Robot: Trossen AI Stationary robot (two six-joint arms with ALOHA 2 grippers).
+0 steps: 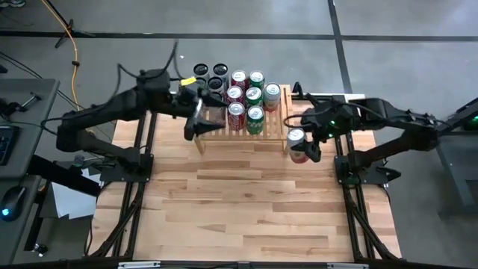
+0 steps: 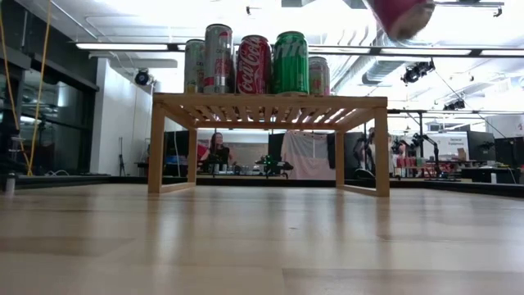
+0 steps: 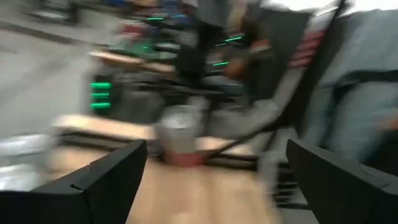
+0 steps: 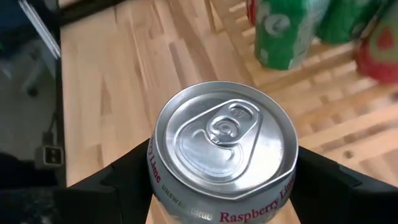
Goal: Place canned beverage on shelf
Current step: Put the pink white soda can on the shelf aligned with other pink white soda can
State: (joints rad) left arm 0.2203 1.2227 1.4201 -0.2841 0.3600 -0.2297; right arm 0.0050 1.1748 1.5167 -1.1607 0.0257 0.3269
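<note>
The right gripper [image 1: 299, 146] holds a raspberry-lime can [image 4: 222, 149] upright, its fingers [image 4: 124, 171] closed on the can's sides just below the rim. The can hangs in the air just off the right end of the shelf [image 1: 278, 128]; seen from desk level, its base is above the height of the cans already standing there. Those cans [image 1: 247, 101] fill the left and middle of the slatted top. The left gripper [image 1: 196, 119] hovers over the shelf's left end, fingers wide apart and empty.

To do this step well, I would keep the can vertical, carry it across above the neighbouring tops, and lower it straight into a free spot. Set the base flat on the slats before letting go, and spread the fingers without nudging the green can [image 1: 270, 97] alongside.
</note>
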